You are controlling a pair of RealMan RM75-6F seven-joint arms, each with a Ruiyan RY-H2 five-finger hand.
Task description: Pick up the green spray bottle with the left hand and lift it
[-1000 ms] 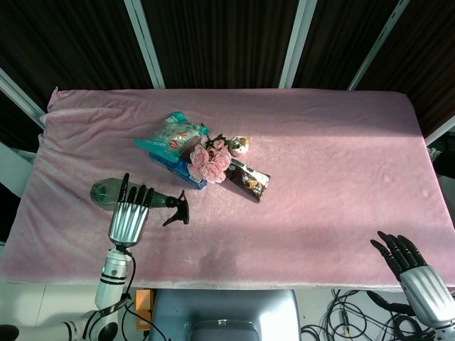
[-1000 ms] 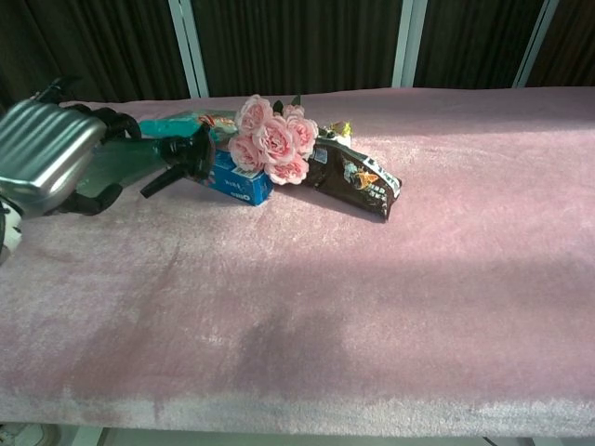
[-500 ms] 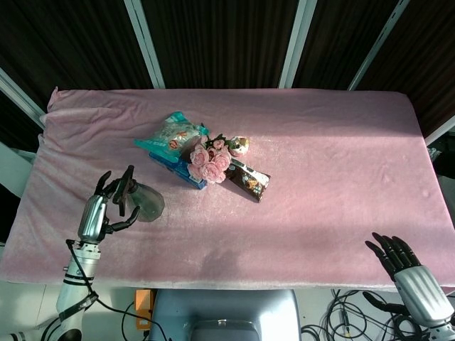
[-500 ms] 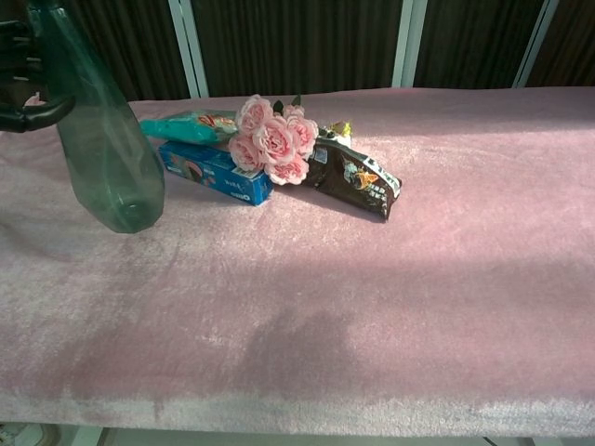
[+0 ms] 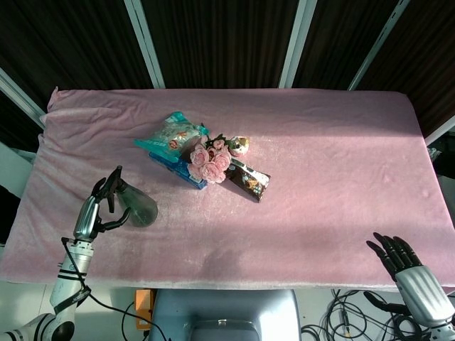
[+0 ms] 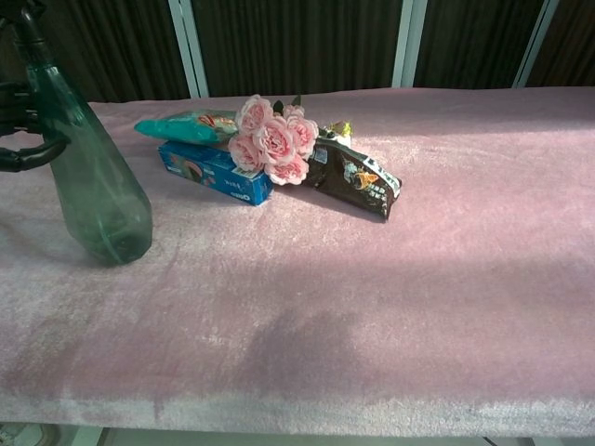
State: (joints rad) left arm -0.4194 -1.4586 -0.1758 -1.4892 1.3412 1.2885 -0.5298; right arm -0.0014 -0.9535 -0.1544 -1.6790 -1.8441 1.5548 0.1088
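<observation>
The green spray bottle is translucent with a black trigger head. It stands nearly upright at the table's front left, wide base down. My left hand grips it around the neck, just under the trigger, from the left side. In the chest view only the dark fingers show, at the left edge, curled round the neck. Whether the base touches the pink cloth I cannot tell. My right hand hangs off the front right corner of the table, fingers spread, holding nothing.
Behind and to the right of the bottle lies a cluster: a teal snack bag, a blue box, pink roses and a dark snack packet. The pink cloth covers the whole table.
A second ago the bottle lay on its side in my left hand. The hand has since turned it upright and shifted left. The right hand has barely moved.
</observation>
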